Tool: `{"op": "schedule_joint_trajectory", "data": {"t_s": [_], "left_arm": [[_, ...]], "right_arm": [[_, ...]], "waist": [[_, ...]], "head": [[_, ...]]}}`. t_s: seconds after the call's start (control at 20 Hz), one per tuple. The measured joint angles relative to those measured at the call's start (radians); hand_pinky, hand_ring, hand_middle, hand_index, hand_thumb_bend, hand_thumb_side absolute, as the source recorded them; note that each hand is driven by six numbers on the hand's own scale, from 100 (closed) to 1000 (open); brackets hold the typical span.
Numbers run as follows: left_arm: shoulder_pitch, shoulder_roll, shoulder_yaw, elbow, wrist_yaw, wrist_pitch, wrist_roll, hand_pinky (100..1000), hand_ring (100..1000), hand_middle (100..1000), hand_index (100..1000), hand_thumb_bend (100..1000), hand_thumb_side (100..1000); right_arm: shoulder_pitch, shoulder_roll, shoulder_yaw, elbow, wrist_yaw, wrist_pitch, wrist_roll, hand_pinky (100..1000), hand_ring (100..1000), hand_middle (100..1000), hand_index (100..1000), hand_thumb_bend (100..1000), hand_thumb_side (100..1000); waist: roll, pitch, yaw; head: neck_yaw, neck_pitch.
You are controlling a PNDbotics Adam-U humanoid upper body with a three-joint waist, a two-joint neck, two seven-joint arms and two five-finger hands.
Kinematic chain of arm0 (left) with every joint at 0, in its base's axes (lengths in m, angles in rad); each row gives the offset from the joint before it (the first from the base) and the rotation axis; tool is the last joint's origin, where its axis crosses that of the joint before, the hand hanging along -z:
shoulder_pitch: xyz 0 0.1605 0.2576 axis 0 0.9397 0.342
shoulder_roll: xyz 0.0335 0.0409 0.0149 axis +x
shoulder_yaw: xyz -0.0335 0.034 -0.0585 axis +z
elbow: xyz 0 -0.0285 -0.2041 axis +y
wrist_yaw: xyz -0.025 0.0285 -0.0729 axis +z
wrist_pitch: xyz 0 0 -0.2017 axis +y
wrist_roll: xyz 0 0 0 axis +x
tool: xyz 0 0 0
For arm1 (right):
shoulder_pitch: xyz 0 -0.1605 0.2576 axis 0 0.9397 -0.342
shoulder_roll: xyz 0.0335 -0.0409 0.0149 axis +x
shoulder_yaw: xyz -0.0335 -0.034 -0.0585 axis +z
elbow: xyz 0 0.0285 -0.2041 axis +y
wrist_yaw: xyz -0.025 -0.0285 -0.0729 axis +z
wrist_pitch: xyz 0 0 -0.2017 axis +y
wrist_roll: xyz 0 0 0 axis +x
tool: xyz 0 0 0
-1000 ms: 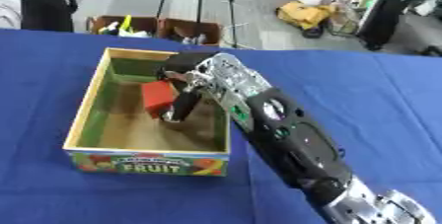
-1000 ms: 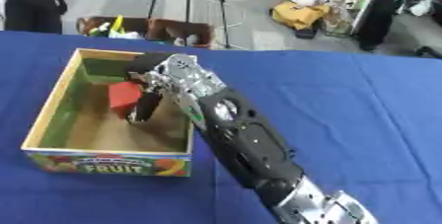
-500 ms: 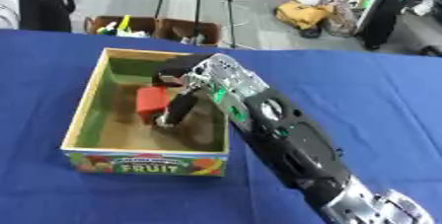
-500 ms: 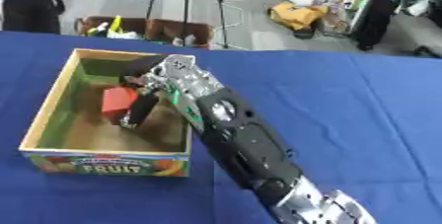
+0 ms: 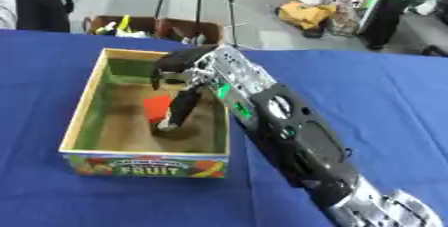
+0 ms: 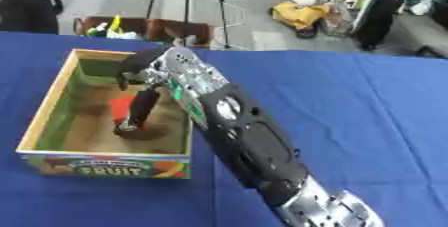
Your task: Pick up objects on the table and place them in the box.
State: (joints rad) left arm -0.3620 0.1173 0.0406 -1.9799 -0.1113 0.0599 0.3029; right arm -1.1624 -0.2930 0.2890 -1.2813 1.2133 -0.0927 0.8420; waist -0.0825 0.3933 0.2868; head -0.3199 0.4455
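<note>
An open cardboard box [image 5: 84, 102] with a "FRUIT" label on its front stands on the blue table. On its brown floor lies a red object [image 5: 156, 107]. My right arm comes in from the lower right, and my right hand [image 5: 194, 70] hangs inside the box. Its long fingers [image 6: 142, 105] slant down beside the red object, their tips near the floor. The fingers stand against the object's right side and do not wrap round it. No left hand shows in either view.
Blue cloth [image 5: 376, 101] covers the table around the box. Beyond the far edge are tripod legs [image 5: 199, 1], low crates [image 5: 149, 27] holding small items, and a yellow bag [image 5: 308, 13] on the floor.
The hand has risen a little inside the box, beside the red object. The object now lies lower, on the floor, and the fingers have straightened beside it.
</note>
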Motion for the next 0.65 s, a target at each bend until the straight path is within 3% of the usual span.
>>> {"op": "schedule_joint_trajectory", "data": {"t_s": [0.35,0.65], "left_arm": [[0.0,0.0,0.0,0.0,0.0,0.002,0.003,466,652,601,628,100,925],[0.002,0.0,0.001,0.0,0.0,0.002,0.007,466,652,601,628,100,924]], "right_arm": [[0.008,-0.047,-0.042,-0.161,-0.061,0.044,-0.044,675,864,840,841,381,745],[0.036,-0.095,-0.118,-0.347,-0.182,0.146,-0.085,656,834,806,839,354,754]], "waist": [[0.006,-0.007,-0.016],[0.018,-0.014,-0.033]], "head": [[0.02,0.012],[0.068,0.03]]}}
